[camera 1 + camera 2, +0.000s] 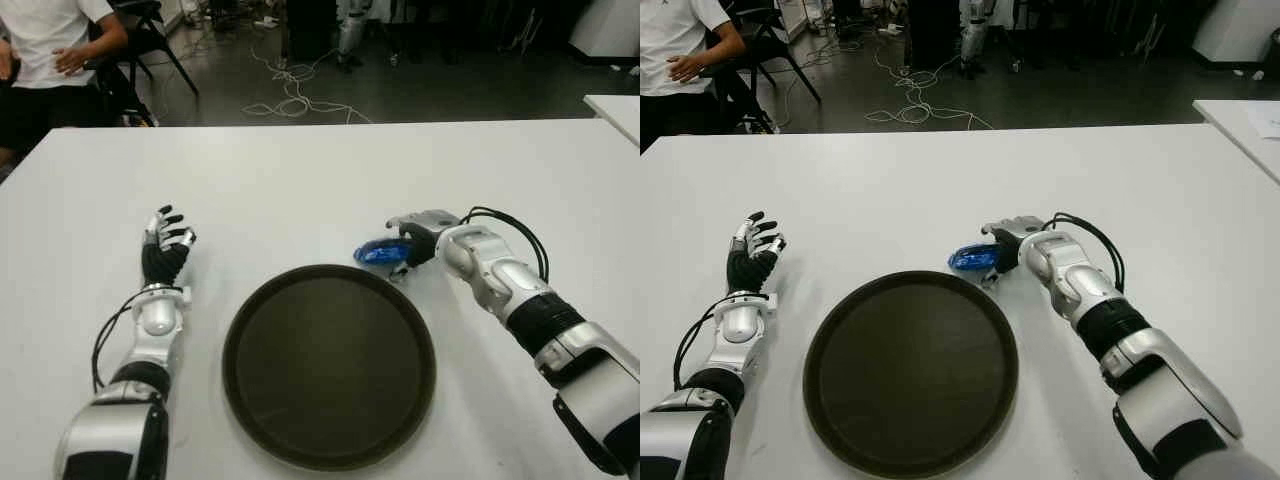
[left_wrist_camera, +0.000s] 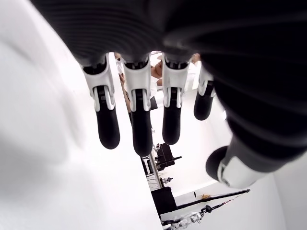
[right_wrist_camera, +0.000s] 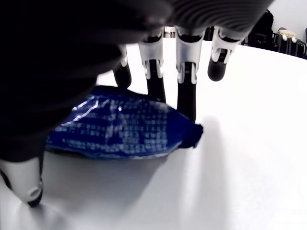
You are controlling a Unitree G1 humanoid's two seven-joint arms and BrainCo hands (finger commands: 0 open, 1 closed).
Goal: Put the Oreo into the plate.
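Oreo delivery has hardly begun, judging by how things lie: across the white worktop (image 1: 300,180), which fills most of the eye views, the round dark plate (image 1: 329,365) at lower centre holds nothing, and the blue Oreo packet (image 1: 383,252) lies on the worktop just beyond the plate's upper right rim, close to it but outside. What is left, as I judge it, is to secure the packet, lift it, carry it a short way toward the lower left of the frame and let it go over the plate. The right hand (image 1: 415,240), right of centre, is over the packet; in its wrist view the fingers (image 3: 186,91) reach down behind the wrapper and the thumb shows on the near side, so the hand straddles the packet, though a firm clamp cannot be confirmed and the wrapper rests on the worktop. The left hand (image 1: 165,250) shows left of the plate, fingers spread, grasping nothing.
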